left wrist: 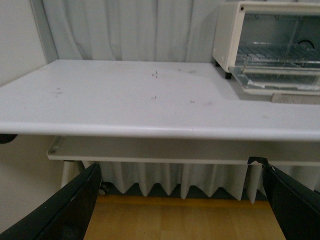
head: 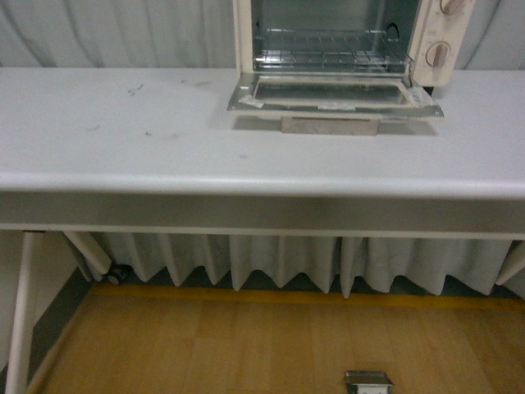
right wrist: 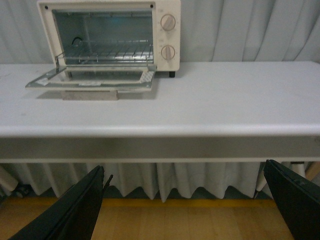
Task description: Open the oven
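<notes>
The cream-white oven [head: 431,37] stands at the back right of the white table [head: 164,148]. Its glass door [head: 332,93] lies folded down flat, the beige bar handle [head: 330,125] facing front. Inside, the wire rack [head: 328,51] shows. Two beige knobs [right wrist: 168,37] sit on its side panel. The oven [left wrist: 227,35] also appears in the left wrist view, and the oven [right wrist: 107,10] in the right wrist view, door down in both. My left gripper [left wrist: 182,200] and right gripper [right wrist: 185,200] hang open below the table's front edge, far from the oven, holding nothing. Neither arm appears in the front view.
A pleated white curtain [head: 287,263] hangs under the table and behind it. The floor [head: 246,345] is wood, with a small metal object [head: 368,382] on it. A table leg with a caster [head: 115,273] stands at the left.
</notes>
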### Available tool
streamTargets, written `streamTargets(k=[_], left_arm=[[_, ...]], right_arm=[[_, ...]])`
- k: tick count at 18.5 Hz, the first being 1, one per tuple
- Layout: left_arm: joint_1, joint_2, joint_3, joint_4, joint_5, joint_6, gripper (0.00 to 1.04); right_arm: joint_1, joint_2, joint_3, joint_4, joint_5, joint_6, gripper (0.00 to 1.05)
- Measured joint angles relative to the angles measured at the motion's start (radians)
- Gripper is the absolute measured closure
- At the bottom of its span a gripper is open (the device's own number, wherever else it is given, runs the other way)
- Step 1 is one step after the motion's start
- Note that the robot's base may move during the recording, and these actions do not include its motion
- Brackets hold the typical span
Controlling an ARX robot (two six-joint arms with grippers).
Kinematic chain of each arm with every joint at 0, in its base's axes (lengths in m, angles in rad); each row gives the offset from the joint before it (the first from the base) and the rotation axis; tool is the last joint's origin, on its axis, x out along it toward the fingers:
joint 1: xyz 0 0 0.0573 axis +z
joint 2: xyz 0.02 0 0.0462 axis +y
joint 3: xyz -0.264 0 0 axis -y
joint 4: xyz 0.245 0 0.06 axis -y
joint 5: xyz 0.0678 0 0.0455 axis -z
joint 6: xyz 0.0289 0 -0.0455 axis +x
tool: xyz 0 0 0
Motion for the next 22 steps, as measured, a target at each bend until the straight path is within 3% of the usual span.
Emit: streamTargets(k=[22], left_arm=[[0.000, 0.000, 0.000, -0.003, -0.003, 0.000, 0.07]], right_arm=[[0.000, 0.000, 0.000, -0.001, 0.000, 0.000, 0.06]])
